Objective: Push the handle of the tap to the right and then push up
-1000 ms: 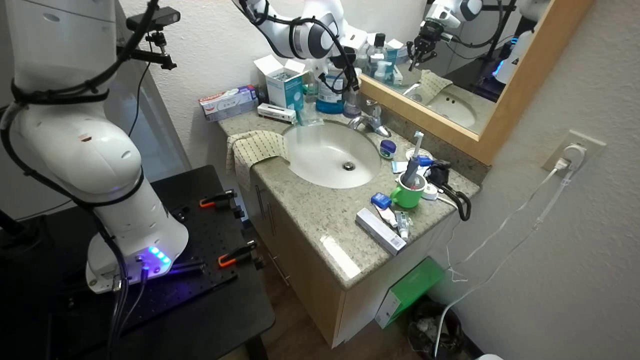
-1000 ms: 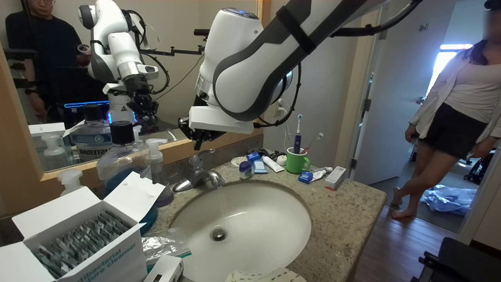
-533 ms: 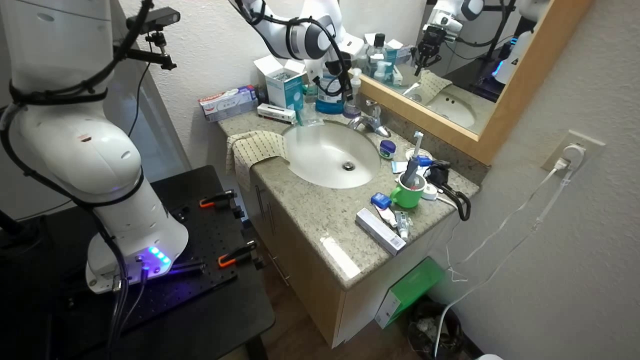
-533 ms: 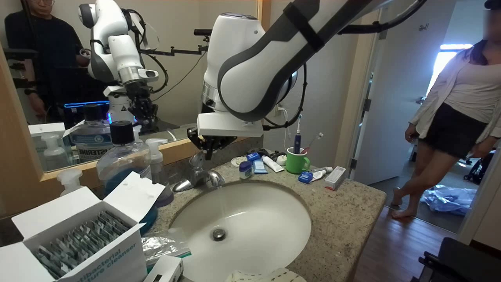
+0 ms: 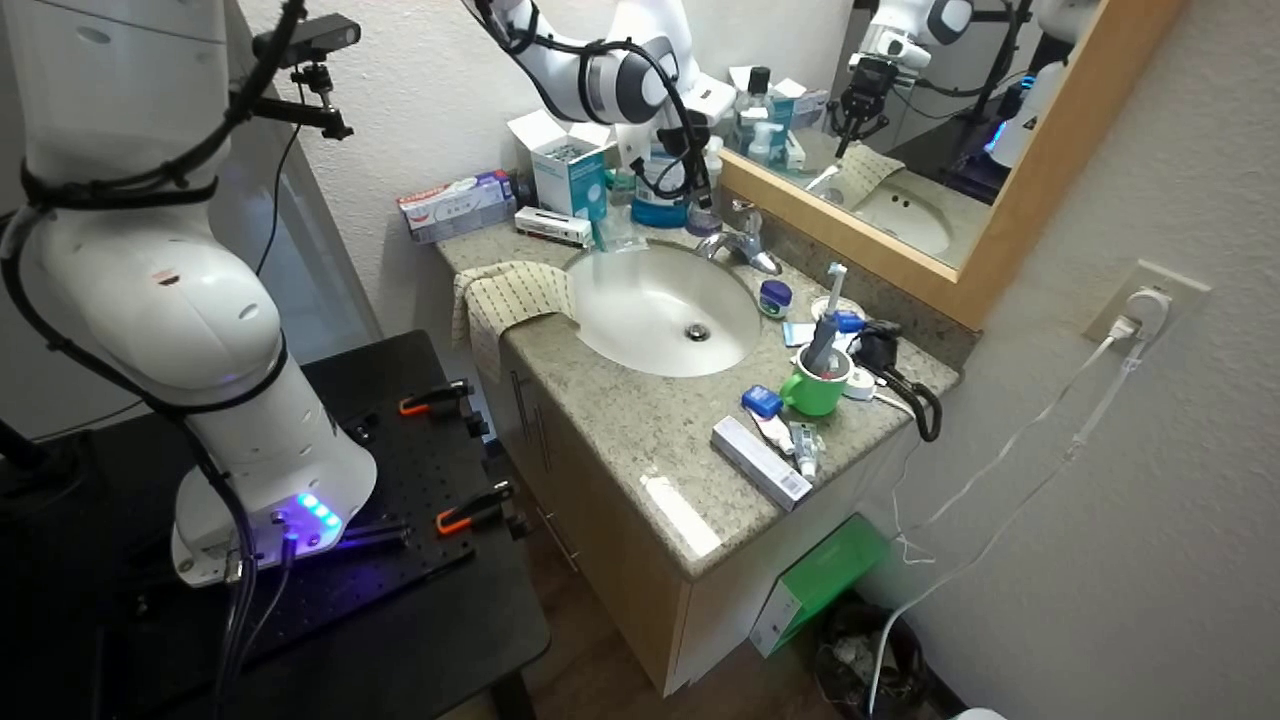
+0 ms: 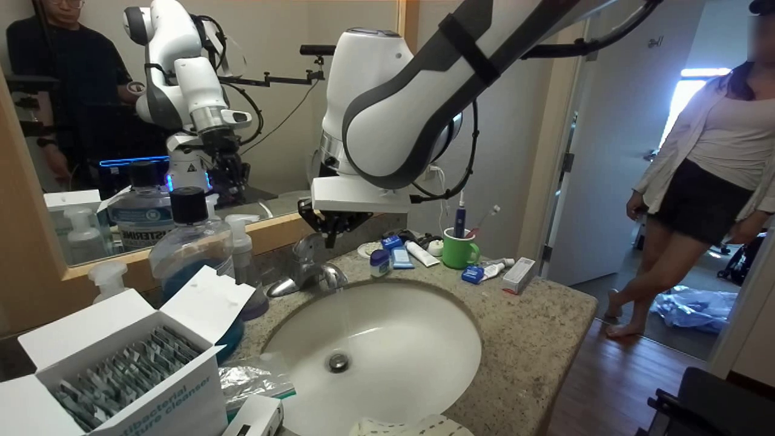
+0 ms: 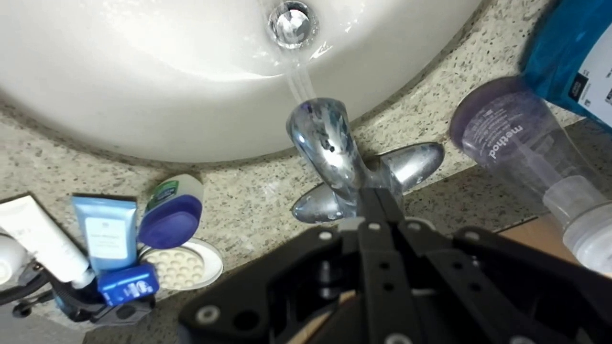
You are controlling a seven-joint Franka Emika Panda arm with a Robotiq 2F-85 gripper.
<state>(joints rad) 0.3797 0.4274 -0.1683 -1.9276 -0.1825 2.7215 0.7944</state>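
Chrome tap (image 7: 351, 165) running, pincer (image 7: 380, 198) right by its handle (image 6: 307, 247)

Using the white oval basin (image 6: 418, 345) as the reference for everything. The tap stands on the tabletop (image 6: 527, 330) at the basin's rim, on the side by the mirror (image 6: 272, 36), leaning out over the basin. There's water (image 7: 301, 86) coming out of it and heading down to the drain (image 7: 292, 26) at the bottom of the basin. The handle is the shiny lever on top of the tap, so same side of the basin.

Pincer's fingers (image 7: 370, 208) are pressed together, wrist view shows that nicely. It hangs over the bit of tabletop between basin and mirror, tips pointing down. In an exterior view the tips look just beside the handle, but honestly can't tell if they touch, since in the wrist view the fingers cover that part of the tap.

As for the rest: a small dark-blue-lidded jar (image 7: 171, 210) sits just beside the basin's rim, and a green mug (image 6: 458, 251) with toothbrushes (image 6: 460, 219) in it is a little further out at that same end of the basin. At the opposite end there's a mouthwash bottle (image 6: 191, 248) and an open box (image 6: 175, 396) of sachets (image 6: 127, 375), both near the basin. A patterned cloth (image 5: 525, 290) lies at the basin's rim on the side away from the mirror.
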